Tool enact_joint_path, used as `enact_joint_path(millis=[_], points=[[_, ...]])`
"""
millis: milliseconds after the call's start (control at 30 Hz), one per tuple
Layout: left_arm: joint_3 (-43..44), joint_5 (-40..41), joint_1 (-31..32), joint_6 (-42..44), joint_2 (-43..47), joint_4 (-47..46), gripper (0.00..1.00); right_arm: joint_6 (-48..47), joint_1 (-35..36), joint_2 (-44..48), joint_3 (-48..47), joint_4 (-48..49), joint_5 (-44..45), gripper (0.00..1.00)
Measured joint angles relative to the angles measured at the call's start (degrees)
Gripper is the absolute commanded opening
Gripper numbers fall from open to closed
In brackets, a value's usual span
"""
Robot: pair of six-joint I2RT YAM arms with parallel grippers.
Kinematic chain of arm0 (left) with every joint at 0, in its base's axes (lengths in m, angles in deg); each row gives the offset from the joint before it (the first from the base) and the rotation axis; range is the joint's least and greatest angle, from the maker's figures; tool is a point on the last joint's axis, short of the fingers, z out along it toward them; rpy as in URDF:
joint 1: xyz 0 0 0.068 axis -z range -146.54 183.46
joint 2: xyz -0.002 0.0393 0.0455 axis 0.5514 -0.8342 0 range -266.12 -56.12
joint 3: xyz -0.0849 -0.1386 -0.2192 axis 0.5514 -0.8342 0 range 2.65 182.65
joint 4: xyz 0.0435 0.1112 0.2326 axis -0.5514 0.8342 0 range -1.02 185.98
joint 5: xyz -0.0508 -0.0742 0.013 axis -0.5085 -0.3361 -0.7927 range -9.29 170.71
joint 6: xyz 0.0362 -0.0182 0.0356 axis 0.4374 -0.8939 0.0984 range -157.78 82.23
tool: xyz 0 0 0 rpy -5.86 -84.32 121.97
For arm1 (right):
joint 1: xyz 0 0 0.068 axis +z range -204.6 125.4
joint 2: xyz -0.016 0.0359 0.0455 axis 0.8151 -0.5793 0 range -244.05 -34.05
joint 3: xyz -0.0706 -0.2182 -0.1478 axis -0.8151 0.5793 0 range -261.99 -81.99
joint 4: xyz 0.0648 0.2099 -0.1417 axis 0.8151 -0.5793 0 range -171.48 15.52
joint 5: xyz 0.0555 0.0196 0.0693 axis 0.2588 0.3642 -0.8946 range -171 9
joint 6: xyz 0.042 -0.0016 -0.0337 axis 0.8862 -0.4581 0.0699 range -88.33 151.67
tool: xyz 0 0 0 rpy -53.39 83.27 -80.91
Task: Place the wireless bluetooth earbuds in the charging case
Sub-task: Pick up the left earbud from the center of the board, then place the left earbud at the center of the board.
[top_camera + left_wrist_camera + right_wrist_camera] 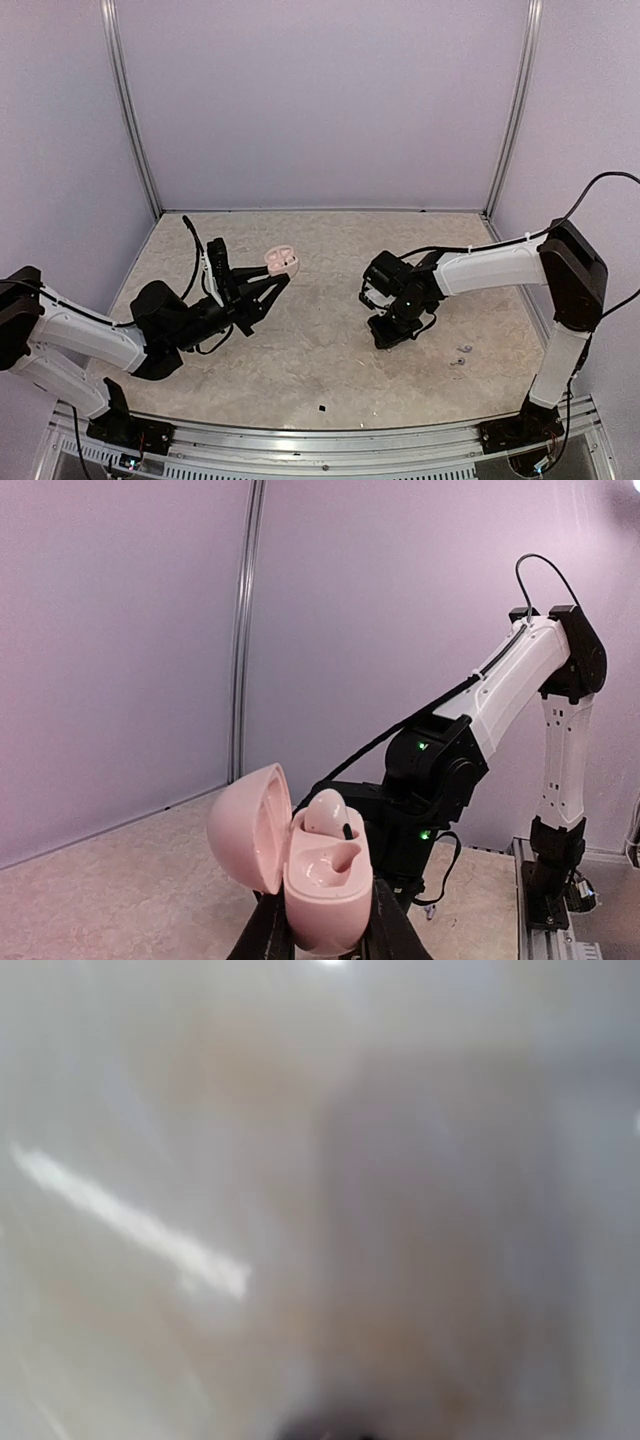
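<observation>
My left gripper (276, 281) is shut on a pink charging case (322, 880) and holds it above the table, its lid (247, 825) swung open to the left. One pale earbud (325, 811) sits in the far slot; the near slot (338, 861) is bare. My right gripper (392, 334) points straight down at the table's middle right. Its jaws are hidden from above, and the right wrist view is a blur of pale surface. Two tiny pale pieces (461, 354), perhaps earbuds, lie on the table to its right.
The right arm (520, 675) reaches across behind the held case. A tiny pale piece (432, 912) lies on the beige table (330, 360) near its foot. A black speck (322, 409) sits near the front edge. Lilac walls close three sides.
</observation>
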State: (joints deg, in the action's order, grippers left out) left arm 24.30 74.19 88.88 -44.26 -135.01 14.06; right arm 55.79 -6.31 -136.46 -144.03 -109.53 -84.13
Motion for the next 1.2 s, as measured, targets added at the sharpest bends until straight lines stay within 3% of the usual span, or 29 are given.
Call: enact_joint_path(millis=[367,667,933,1200], points=[[-3.15,2.60,-0.39,-0.22,7.10,1.97,0.02,-9.77,1.73,-9.05,-12.24,-4.42,-0.11,0.18],[-3.41,2.67,-0.39,-0.13,7.39,3.52,0.02,-11.65,5.79,-8.63,-12.15,-12.26,2.16,0.22],[-3.41,2.38,-0.39,-0.15,7.39,3.43,0.02,-12.28,10.21,-7.91,-11.15,-20.02,4.50,0.40],[-3.61,2.25,-0.39,-0.15,7.39,3.37,0.02,-12.96,11.54,-10.82,-14.93,-26.32,5.68,0.41]])
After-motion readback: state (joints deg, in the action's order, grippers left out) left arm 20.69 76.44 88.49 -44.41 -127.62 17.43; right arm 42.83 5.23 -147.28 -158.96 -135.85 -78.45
